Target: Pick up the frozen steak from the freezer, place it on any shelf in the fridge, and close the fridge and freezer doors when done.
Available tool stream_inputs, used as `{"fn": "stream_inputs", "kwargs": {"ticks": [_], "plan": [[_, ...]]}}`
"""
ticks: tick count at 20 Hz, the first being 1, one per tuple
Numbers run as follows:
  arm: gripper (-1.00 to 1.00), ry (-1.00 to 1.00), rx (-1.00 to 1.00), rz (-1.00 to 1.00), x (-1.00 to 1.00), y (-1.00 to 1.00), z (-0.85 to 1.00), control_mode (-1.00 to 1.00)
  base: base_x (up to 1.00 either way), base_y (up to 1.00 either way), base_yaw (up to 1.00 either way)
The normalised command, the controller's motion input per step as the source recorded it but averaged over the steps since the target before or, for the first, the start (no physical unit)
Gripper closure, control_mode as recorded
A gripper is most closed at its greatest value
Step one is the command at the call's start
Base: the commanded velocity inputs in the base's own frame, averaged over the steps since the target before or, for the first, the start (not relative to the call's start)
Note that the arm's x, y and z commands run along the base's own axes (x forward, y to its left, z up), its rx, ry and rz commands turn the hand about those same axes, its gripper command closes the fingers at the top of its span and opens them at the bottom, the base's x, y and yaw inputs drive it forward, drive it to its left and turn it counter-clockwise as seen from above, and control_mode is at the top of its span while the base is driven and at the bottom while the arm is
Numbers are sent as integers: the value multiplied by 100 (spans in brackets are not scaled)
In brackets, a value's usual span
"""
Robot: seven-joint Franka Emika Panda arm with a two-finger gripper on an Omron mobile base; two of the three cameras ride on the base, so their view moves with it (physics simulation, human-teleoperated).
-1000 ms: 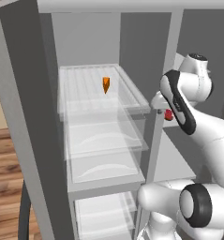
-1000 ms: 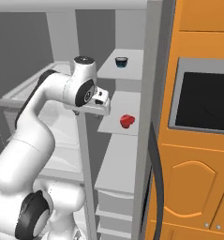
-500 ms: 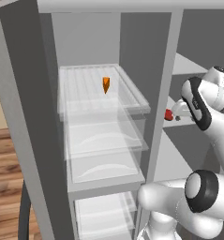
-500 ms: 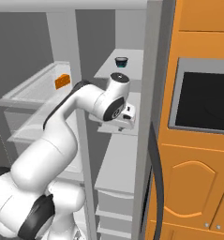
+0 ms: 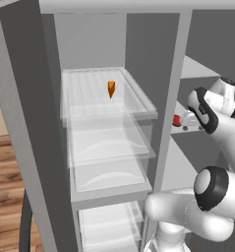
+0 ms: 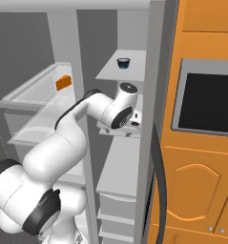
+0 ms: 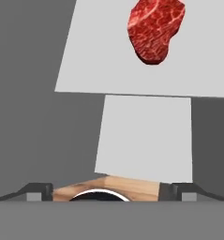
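Kitchen corner, flatly lit

Wood plank floor (image 5: 6,197) lies at the lower left; orange cabinetry (image 6: 201,157) stands at the right, with a dark built-in oven window (image 6: 206,102) (panelled doors below it).

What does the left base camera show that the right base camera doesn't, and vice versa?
Left base view: the red steak in the freezer, by the arm's wrist, and wood floor. Right base view: a small dark bowl on the upper grey shelf, and an orange cabinet. Both: the orange wedge on the top clear shelf, and the white arm.
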Motion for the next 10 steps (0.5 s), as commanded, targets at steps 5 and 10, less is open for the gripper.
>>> {"fn": "stream_inputs", "kwargs": {"ticks": [5,10], "plan": [[-100,0,-1,2,18,0,-3,-100,0,0,0],[-100,-1,-1,0,35,0,0,-100,0,0,0]]}}
